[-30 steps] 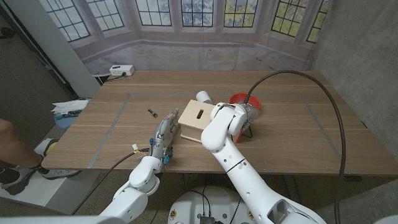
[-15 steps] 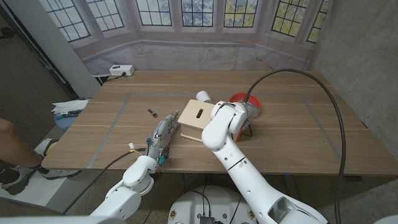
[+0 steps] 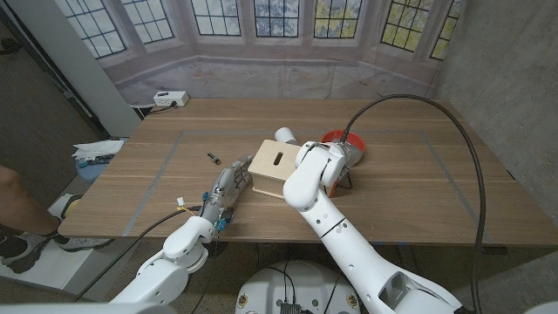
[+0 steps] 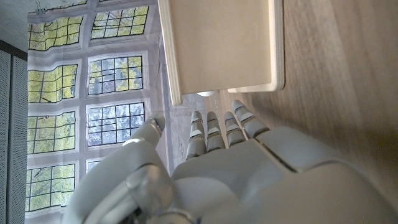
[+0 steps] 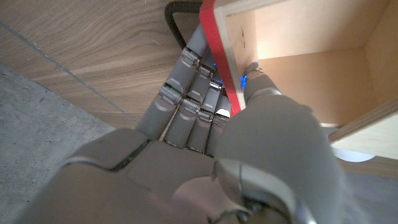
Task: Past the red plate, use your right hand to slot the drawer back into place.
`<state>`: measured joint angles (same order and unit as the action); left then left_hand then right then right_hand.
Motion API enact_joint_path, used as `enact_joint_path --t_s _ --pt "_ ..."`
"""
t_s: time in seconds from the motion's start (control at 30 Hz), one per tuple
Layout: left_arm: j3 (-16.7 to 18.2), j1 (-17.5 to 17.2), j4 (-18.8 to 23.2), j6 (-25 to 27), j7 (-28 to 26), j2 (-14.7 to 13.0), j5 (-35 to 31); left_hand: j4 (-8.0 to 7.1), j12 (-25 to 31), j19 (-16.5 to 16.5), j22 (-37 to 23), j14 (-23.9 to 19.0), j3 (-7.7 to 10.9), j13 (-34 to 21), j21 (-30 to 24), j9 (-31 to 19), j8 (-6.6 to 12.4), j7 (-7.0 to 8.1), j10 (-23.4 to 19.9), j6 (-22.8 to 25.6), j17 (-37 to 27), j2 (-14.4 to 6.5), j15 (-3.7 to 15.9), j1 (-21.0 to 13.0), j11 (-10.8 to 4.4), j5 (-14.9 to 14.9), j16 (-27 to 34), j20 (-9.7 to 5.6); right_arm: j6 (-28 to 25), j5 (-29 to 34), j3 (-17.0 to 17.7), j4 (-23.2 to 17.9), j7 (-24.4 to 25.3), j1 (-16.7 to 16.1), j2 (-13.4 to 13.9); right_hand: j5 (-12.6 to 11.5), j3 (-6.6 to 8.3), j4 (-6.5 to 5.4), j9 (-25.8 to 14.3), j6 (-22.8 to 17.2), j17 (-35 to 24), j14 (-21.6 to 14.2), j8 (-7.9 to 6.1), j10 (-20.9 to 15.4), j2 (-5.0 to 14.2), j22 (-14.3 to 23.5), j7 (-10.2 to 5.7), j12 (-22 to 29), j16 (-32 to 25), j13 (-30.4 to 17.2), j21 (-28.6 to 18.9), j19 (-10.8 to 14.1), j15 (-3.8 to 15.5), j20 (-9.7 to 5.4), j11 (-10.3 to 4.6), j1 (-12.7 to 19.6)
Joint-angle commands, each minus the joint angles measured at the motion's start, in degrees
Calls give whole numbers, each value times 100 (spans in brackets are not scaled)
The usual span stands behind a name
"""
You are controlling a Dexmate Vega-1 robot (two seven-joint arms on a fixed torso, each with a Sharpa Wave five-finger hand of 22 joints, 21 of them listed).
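Observation:
A light wooden box [image 3: 275, 166] with a slot in its top stands mid-table, and the red plate [image 3: 357, 140] is just behind its right end. My right forearm [image 3: 314, 174] covers the box's right side. In the right wrist view my right hand [image 5: 205, 124] grips the drawer [image 5: 298, 68] by its red front edge [image 5: 219, 56], thumb inside and fingers outside. At the box's left side my left hand [image 3: 228, 183] is open with straight fingers. In the left wrist view its fingertips [image 4: 217, 121] reach close to the box [image 4: 221, 43].
A white cylinder [image 3: 286, 136] stands behind the box. A small dark object [image 3: 212, 158] lies left of it. A power strip [image 3: 170, 98] sits at the far left corner, with papers [image 3: 96, 150] beside the table. A black cable [image 3: 436, 118] arcs over the right side. A person's leg [image 3: 10, 196] is at the left edge.
My left forearm has swung a little to the left, while its hand stays beside the box. The right arm and the box have not visibly moved.

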<state>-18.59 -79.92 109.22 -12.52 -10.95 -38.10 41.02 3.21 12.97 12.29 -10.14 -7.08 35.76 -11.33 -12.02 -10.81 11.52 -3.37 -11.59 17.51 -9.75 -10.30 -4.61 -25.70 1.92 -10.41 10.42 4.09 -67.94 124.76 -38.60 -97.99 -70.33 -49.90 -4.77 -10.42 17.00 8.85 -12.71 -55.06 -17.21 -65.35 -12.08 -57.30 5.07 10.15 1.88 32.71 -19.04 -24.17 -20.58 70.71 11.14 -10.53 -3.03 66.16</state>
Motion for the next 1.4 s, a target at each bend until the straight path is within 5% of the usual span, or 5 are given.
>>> enact_joint_path --t_s 0.03,0.8,1.4 --pt "94 -78 228 274 261 -234 442 -17 57 42 -14 -81 -9 -14 12 -18 16 -1 -73 59 -14 31 7 39 2 -11 48 15 -97 -57 -72 10 35 67 86 -18 63 24 -2 -37 -19 -192 -5 -117 360 9 -3 3 21 -35 -13 37 203 -28 -125 404" --pt "170 -136 419 568 440 -400 922 -167 -7 31 -15 -66 43 -17 23 -22 -60 -127 10 -88 -28 -30 -101 148 124 -20 14 123 -127 194 238 202 202 18 -77 -17 66 13 -8 -46 -40 -222 4 -123 356 11 -22 -12 81 -31 -12 38 202 -38 -125 410" --pt "-53 305 106 743 856 -119 1278 -210 -35 65 -15 -71 72 -17 13 -22 -78 -161 58 -148 -27 -23 -93 178 144 -21 9 123 -229 -95 203 226 364 93 -72 -18 60 -4 -11 -43 -62 -250 10 -127 363 10 -8 -28 108 -27 -11 41 198 -32 -124 386"
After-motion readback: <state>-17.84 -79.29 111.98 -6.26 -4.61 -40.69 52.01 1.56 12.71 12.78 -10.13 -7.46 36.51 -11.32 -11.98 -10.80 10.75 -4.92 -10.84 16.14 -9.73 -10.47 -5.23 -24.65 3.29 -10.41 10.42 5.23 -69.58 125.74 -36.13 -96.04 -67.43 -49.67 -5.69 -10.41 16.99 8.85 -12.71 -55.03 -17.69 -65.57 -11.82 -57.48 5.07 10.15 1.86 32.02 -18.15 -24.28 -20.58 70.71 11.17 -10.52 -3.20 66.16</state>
